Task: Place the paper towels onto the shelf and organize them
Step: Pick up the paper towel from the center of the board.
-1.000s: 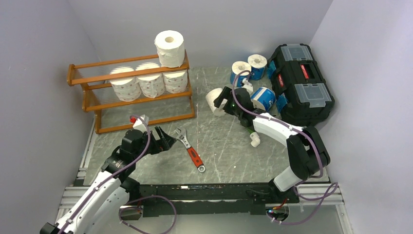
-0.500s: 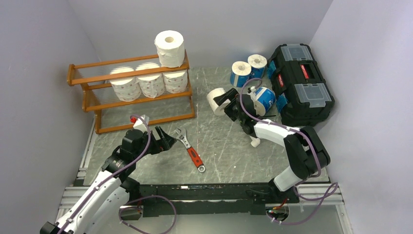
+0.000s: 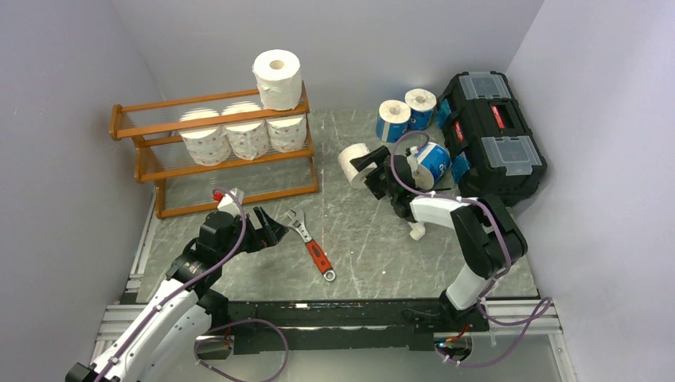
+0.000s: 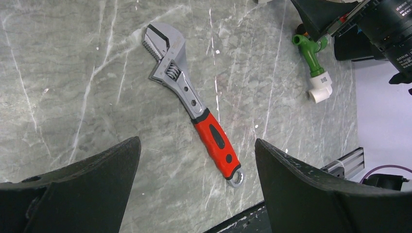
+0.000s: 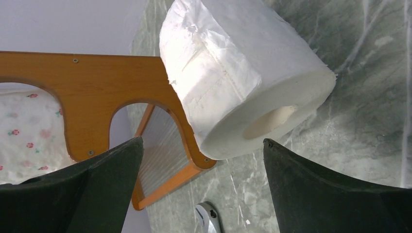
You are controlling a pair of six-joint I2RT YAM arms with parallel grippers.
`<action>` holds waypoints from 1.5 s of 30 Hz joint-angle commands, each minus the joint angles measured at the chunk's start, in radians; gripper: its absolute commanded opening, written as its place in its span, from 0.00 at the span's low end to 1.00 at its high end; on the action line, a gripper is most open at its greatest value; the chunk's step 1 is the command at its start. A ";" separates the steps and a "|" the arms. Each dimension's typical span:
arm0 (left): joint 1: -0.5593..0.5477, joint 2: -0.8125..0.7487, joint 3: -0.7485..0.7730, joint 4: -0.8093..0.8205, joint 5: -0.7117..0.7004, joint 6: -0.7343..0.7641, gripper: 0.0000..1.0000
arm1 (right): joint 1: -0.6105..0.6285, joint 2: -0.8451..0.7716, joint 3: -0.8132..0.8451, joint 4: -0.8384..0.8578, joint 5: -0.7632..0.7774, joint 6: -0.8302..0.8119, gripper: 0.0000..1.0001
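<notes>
Shelf (image 3: 239, 200) sits at the back left of the table (image 3: 358, 255), orange-brown wood, and it's already got some stock on it: one white roll (image 3: 278, 78) standing on the right end of the top tier, and three printed rolls (image 3: 239, 131) lined up side by side on the middle tier just under it. Bottom tier has nothing on it that I can see. The other paper towels are off to the right. A loose white roll (image 3: 350, 163) lies on its side on the table, two blue-wrapped rolls (image 3: 393, 119) stand next to each other at the back, and a third blue roll (image 3: 434, 159) is right up against the black toolbox (image 3: 489, 135). The right gripper (image 3: 370, 171) is pointed at that loose white roll (image 5: 233, 63) with its fingers spread wide. From the wrist view the roll sits just ahead of the gap, not pinched, with the shelf's end panel (image 5: 97, 73) behind it. The left gripper (image 3: 271, 227) is down near the front left, fingers also wide apart and holding nothing. It hangs over a red-handled wrench (image 4: 194, 104) lying flat on the table. A green and white pipe fitting (image 4: 313, 63) lies further right.
</notes>
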State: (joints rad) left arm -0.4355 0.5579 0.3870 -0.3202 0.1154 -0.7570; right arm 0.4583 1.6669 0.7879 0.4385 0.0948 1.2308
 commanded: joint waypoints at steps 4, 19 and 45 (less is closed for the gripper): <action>-0.004 -0.009 0.002 0.017 -0.008 -0.008 0.93 | -0.007 0.034 0.026 0.079 0.019 0.013 0.93; -0.003 -0.029 0.009 -0.008 -0.035 -0.009 0.93 | -0.017 0.080 0.016 0.185 0.020 -0.005 0.81; -0.002 -0.015 0.016 -0.012 -0.058 -0.007 0.92 | -0.023 0.125 -0.027 0.327 -0.006 0.010 0.51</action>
State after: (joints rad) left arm -0.4355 0.5346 0.3870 -0.3573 0.0624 -0.7570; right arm 0.4412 1.7897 0.7773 0.6601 0.0937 1.2358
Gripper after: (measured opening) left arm 0.927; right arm 0.530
